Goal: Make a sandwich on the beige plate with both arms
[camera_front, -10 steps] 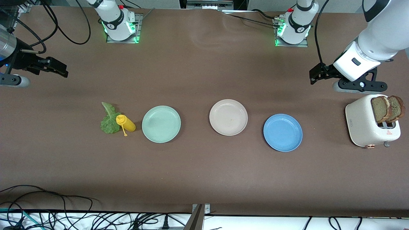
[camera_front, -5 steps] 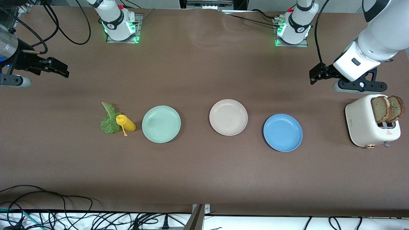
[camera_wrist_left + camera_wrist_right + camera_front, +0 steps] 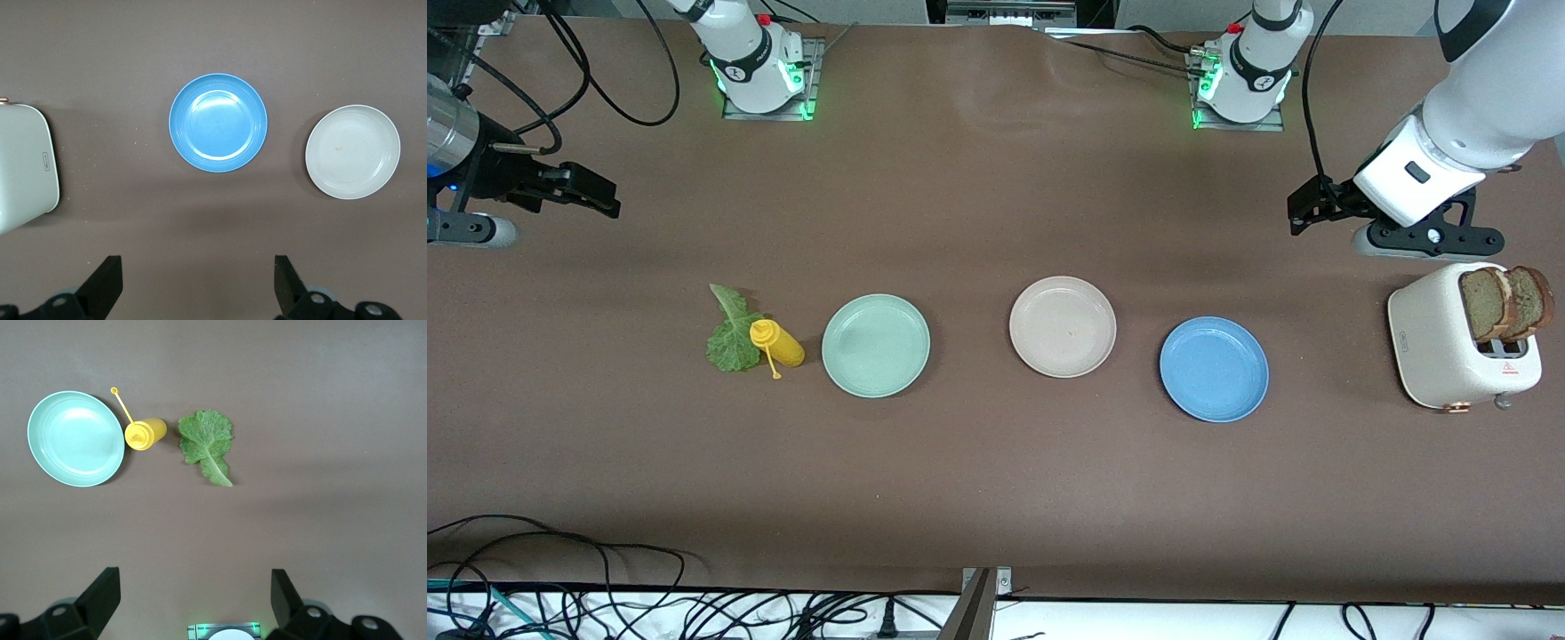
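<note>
Nothing is built: beige plate (image 3: 1063,326) bare, bread slices (image 3: 1505,303) in the toaster (image 3: 1449,351), lettuce leaf (image 3: 730,336) on the tabletop (left gripper (image 3: 197,283) and right gripper (image 3: 193,600) both wide open, empty).

beige plate (image 3: 1063,326) bare | toast slices (image 3: 1505,304) upright, seemingly in toaster (image 3: 1440,351)

Beige plate (image 3: 1063,326) bare, between mint plate (image 3: 876,345) and blue plate (image 3: 1214,369)

Front camera high over the table (image 3: 996,462) — both wrist cameras look straight down.
</note>
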Controlling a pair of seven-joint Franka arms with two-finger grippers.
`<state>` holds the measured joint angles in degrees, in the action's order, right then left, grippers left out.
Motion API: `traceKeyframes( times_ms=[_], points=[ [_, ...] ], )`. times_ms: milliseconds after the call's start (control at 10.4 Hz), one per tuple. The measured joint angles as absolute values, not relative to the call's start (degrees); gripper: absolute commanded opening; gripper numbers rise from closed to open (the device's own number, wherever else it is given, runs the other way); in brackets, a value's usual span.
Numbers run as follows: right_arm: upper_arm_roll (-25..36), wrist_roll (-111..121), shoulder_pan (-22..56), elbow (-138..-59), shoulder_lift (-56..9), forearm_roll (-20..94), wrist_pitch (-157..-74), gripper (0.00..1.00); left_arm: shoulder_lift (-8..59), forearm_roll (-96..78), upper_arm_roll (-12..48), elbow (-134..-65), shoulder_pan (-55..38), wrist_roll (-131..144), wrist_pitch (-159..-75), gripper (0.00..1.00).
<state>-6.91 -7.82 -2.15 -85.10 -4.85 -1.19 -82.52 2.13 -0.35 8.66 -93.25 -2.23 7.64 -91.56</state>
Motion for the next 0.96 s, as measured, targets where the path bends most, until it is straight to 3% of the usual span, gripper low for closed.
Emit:
traceKeyframes(
  times_ms=[958],
  points=[
    [-6.6, -6.7, -2.3, -85.1, -5.7, -1.2, -82.6, 1.0, 2.1, -0.4, 8.7, -93.3, -2.2, 7.6, -91.6, 1.0]
  ],
)
